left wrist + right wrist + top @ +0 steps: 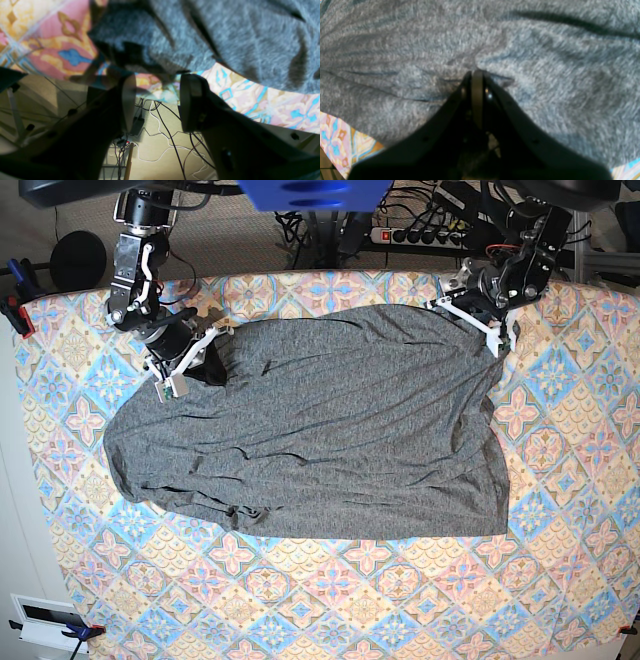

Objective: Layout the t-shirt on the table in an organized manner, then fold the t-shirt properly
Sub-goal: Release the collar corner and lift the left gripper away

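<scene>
The dark grey t-shirt [320, 440] lies spread and wrinkled across the patterned table [560, 580]. My right gripper [183, 370] sits at the shirt's upper-left edge. In the right wrist view its jaws [477, 73] are shut, with the shirt fabric [545, 50] puckered at the tips. My left gripper [492, 330] is at the shirt's upper-right corner. In the left wrist view it [157, 85] is open and holds nothing, with the shirt's edge [250, 37] just beyond the fingertips over the table cloth [75, 50].
The table's far edge runs right behind both grippers. A power strip and cables [420, 230] lie on the floor beyond it and show in the left wrist view [162, 140]. Clamps [15, 315] hold the cloth at the left edge.
</scene>
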Tool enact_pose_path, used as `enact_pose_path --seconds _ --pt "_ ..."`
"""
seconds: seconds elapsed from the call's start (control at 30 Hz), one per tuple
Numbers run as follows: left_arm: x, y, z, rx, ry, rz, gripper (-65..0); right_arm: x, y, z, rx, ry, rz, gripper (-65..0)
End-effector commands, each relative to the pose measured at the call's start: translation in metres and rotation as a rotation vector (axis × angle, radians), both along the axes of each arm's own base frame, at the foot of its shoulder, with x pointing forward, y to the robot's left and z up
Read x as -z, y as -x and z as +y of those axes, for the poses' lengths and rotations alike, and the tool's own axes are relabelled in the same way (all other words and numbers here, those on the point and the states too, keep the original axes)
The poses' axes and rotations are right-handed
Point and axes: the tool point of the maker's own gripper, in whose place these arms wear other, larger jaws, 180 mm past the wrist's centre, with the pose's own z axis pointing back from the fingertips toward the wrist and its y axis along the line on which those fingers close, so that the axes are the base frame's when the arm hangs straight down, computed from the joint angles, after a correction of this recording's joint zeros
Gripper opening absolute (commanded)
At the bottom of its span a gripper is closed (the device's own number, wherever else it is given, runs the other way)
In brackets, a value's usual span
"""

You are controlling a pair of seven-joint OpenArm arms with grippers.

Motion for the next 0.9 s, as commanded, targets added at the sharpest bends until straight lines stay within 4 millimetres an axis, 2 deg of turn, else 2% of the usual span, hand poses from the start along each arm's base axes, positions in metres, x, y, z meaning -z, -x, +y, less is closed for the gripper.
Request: enact_pose_path --seconds 0.0,0.1,0.3,0.37,0.43,0.53,0.63,0.77,0.87 --pt "-0.006 -0.007 0.003 0.002 -0.007 -0.025 -36.4 0.048 0.046 -0.033 -0.013 0.23 0.256 -65.0" --pt "-0.009 -0.016 0.003 0.002 -0.009 -0.048 -36.4 0.048 0.046 -0.033 -0.013 0.23 0.256 -65.0" --pt "-0.011 -0.023 0.003 0.001 -0.009 -0.063 -36.3 0.048 0.046 -0.033 -0.013 0.23 0.256 -65.0" --pt "-0.005 -0.024 0.003 -0.017 -0.004 -0.049 -36.3 0.048 0.046 -0.033 -0.013 0.23 0.256 -65.0" --pt "0.008 -0.017 0.011 -0.042 -0.021 -0.003 -36.4 0.048 0.046 -0.033 -0.013 0.23 0.256 -65.0" --pt "0.021 -0.01 0.003 -0.003 -0.024 0.045 -37.3 0.047 0.046 -0.033 -0.012 0.23 0.255 -65.0" --pt "0.026 -0.007 0.001 0.048 -0.072 0.035 -45.1 0.047 0.046 -0.033 -0.012 0.23 0.255 -65.0" --pt "0.026 -0.008 0.005 0.062 -0.107 0.023 -64.8 0.047 0.046 -0.033 -0.012 0.23 0.255 -65.0" --pt "0.02 -0.012 0.004 0.072 -0.108 -0.001 -65.0 0.047 0.046 -0.033 -0.012 0.23 0.255 -65.0"
